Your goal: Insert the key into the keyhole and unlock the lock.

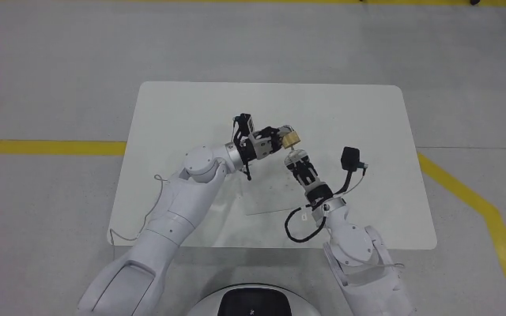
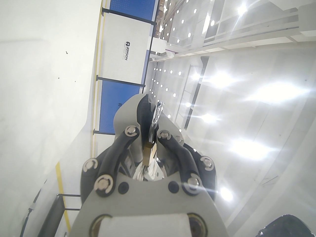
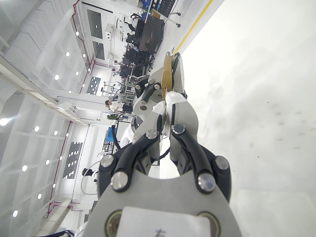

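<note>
Padlock (image 3: 167, 73), brass with a silver shackle, was held in the air above the middle of the white table (image 1: 190, 110), clear of its surface. Your left gripper (image 1: 281, 140) had it: the two fingers were closed on the lock's silver shackle, pinching it between them. In the left wrist view you saw the lock edge-on, a thin strip of brass with the shiny shackle running along between the finger pads.

Your right gripper (image 3: 169, 98) was also above the middle of the table, just on the robot's side of the lock, and it pointed at the lock's bottom end. Its fingers were closed on a small silver key (image 3: 167, 107), gripping the key's head. The key's blade stuck out past the fingertips and met the bottom face of the brass body at the keyhole. You could not tell how far the blade had gone in. The two grippers stood nearly tip to tip, with the lock and key between them.

A yellow line (image 1: 55, 147) ran across the grey floor, passing beneath the table.
</note>
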